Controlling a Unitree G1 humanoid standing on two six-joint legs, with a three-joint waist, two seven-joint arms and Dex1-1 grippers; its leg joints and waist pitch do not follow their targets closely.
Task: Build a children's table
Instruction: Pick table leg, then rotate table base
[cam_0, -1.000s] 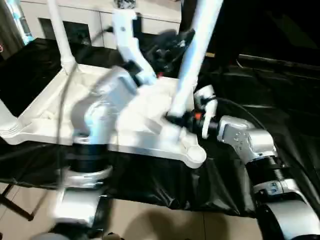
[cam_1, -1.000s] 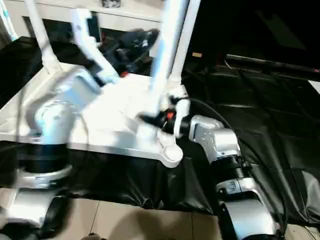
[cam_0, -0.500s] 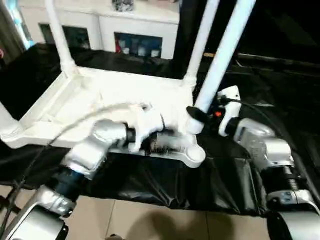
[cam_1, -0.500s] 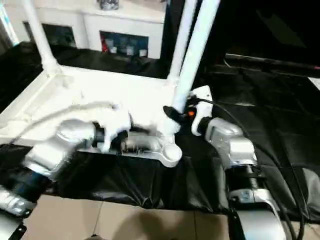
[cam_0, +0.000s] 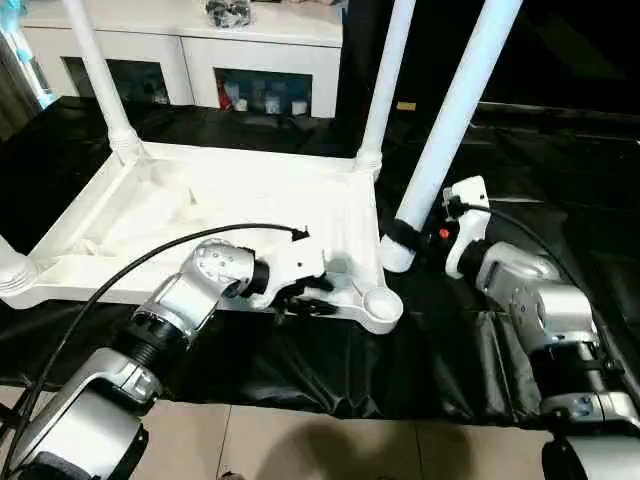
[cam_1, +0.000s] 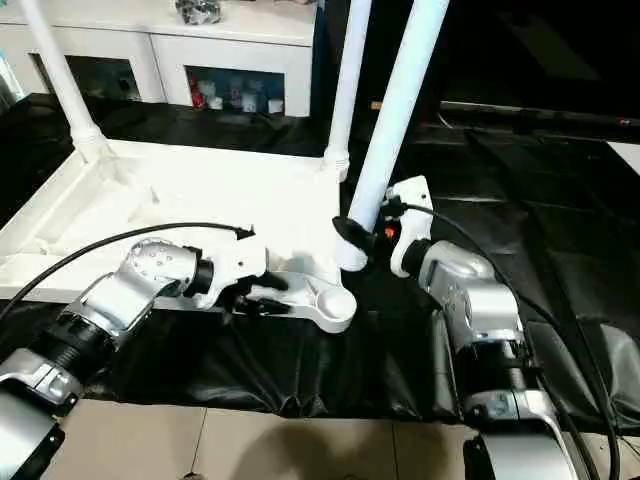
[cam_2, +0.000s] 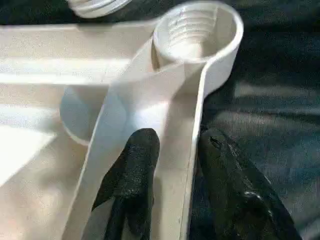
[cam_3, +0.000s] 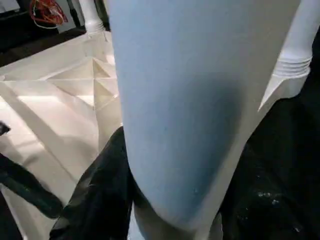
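The white tabletop (cam_0: 250, 190) lies ribbed side up on black cloth. Legs stand in its far left corner (cam_0: 95, 70), its far right corner (cam_0: 388, 70) and its near left corner (cam_0: 12, 265). The near right socket (cam_0: 383, 303) holds nothing. My right gripper (cam_0: 405, 237) is shut on the lower end of a fourth leg (cam_0: 450, 110). That leg tilts up to the right, with its foot just off the tabletop's right edge. My left gripper (cam_2: 177, 137) straddles the near rim beside the bare socket (cam_2: 197, 27), one finger on each side of the wall, with a narrow gap at the inner finger.
A white cabinet (cam_0: 200, 40) with glass doors stands behind the table. Black cloth (cam_0: 300, 370) drapes over the front edge, above a tiled floor (cam_0: 300, 450). A black cable (cam_0: 130, 265) loops from my left arm across the tabletop's near side.
The camera shifted. My left arm swung down from above the tabletop to its near rim, and its fingers narrowed. The held leg's foot moved right, off the tabletop.
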